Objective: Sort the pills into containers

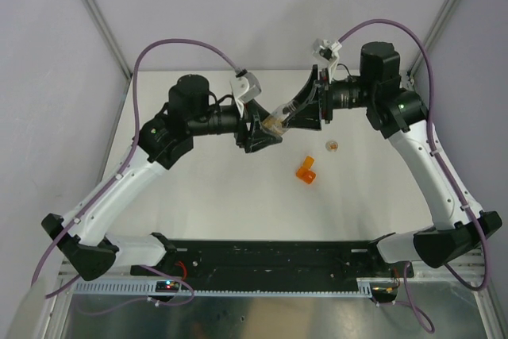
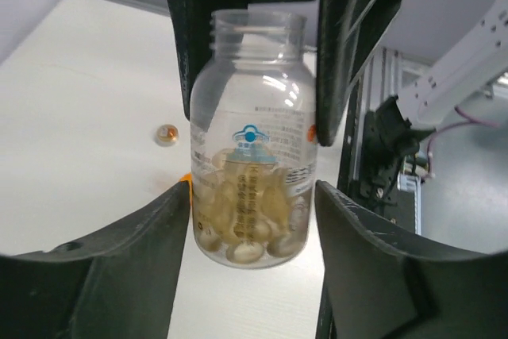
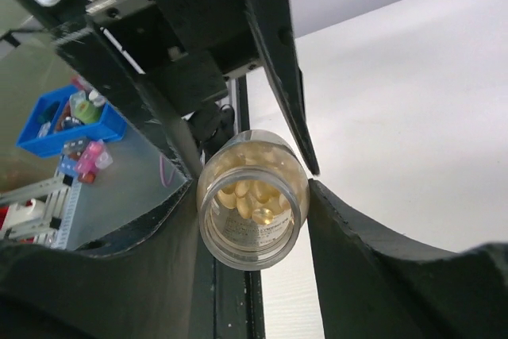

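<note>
A clear open vial (image 1: 278, 119) with no cap on is held in the air between both grippers. It holds several pale yellow pills (image 2: 246, 220), seen through its mouth in the right wrist view (image 3: 258, 196). My left gripper (image 1: 266, 129) has its fingers (image 2: 135, 260) opening around the vial's lower body (image 2: 254, 117). My right gripper (image 1: 300, 109) has its fingers (image 3: 357, 252) against the vial (image 3: 252, 240) near its mouth. The orange two-cell container (image 1: 306, 169) lies on the table below, apart from both grippers. A small round tan cap (image 1: 333, 146) lies to its right and also shows in the left wrist view (image 2: 165, 134).
The white table (image 1: 238, 204) is walled by pale panels with metal corner posts (image 1: 95, 13). A black base rail (image 1: 270, 256) runs along the near edge. A blue bin (image 3: 67, 121) with small items stands off the table.
</note>
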